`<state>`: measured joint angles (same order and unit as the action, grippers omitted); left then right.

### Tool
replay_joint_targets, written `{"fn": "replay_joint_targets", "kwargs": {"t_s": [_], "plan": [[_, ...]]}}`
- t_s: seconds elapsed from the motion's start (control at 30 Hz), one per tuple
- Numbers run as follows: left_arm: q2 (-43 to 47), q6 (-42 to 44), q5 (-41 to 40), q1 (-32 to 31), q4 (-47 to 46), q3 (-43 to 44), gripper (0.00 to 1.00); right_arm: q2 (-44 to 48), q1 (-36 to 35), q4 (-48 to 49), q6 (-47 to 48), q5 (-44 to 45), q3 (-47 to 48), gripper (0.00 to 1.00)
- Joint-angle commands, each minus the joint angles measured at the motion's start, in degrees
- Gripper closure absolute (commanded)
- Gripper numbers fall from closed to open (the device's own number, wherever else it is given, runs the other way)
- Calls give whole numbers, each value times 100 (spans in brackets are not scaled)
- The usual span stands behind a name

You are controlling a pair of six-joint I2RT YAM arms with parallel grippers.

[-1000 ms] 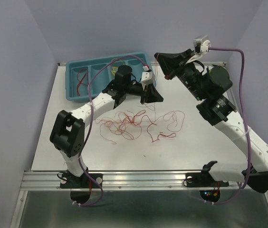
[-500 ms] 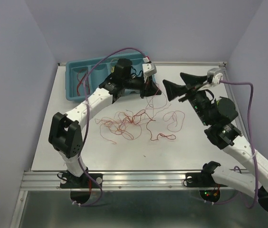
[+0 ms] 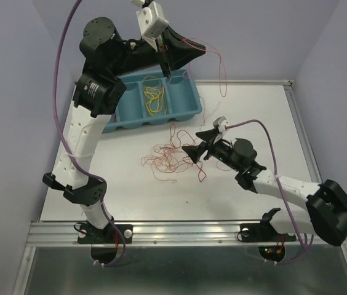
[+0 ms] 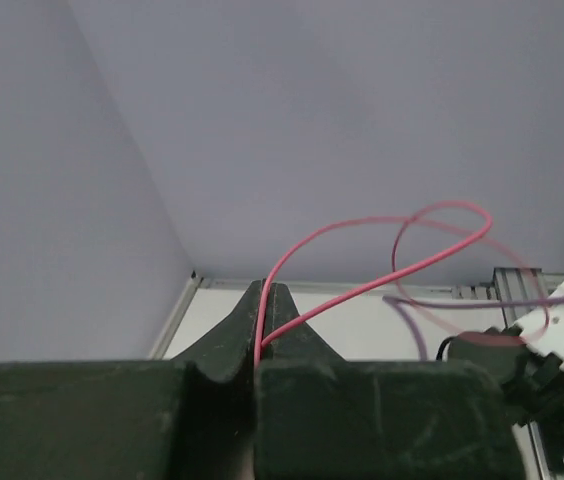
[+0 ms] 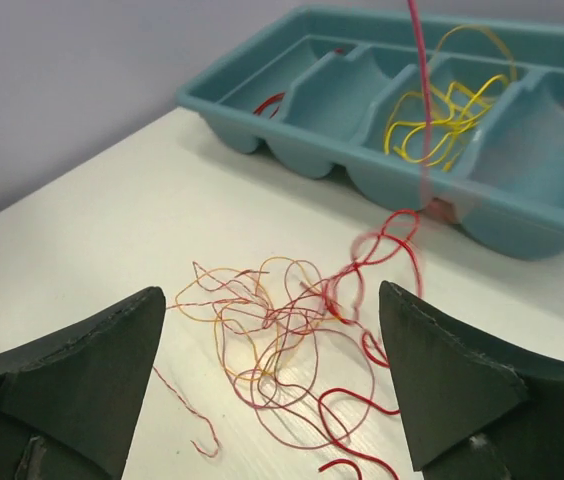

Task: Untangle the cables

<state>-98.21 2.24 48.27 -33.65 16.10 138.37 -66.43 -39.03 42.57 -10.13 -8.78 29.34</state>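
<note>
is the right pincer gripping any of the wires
No, the right pincer stands wide open in front of the tangle of wires, with nothing clamped in it.

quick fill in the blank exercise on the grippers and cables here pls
1. The cable pinched in the shut left gripper is ____ in colour.
2. The right gripper hovers low over the tangle on the table with its jaws ____.
3. The biggest bundle inside the teal tray is ____.

Missing words: red; open; yellow
</note>
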Motion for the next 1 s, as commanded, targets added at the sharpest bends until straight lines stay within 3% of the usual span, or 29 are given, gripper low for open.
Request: {"fn": "replay_joint_targets", "kwargs": {"t_s": [0.0,0.07,0.17,0.3,0.37,0.43,0.5,0.73,0.97], "plan": [[64,-443,-125,16,176,227,100,-886,-9,1455,-32,-686,694,9],[319,-357,-361,8,-193,-19,100,-1581,-17,1658,-146,-783,1011,21],[925,2,-1079,16,-684,-678,100,-2213,-17,1755,-261,-319,1161,57],[1647,732,-2591,16,-1064,-1259,100,-2558,-17,2001,-367,498,855,65],[1857,1093,-3646,16,-1431,-1539,100,-2576,-9,2080,-419,1051,714,61],[2139,1635,-4549,16,-1958,-1970,100,-2611,-17,2150,-411,1220,582,40],[2349,1971,-5044,34,-2320,-2277,100,-2603,-9,2203,-410,1212,512,34],[2228,2729,-6013,419,-2867,-2543,100,-2532,-17,2581,-507,1238,291,33],[1640,2641,-5671,1429,-3033,-2472,100,-2629,-9,2897,-586,1194,125,33]]}}
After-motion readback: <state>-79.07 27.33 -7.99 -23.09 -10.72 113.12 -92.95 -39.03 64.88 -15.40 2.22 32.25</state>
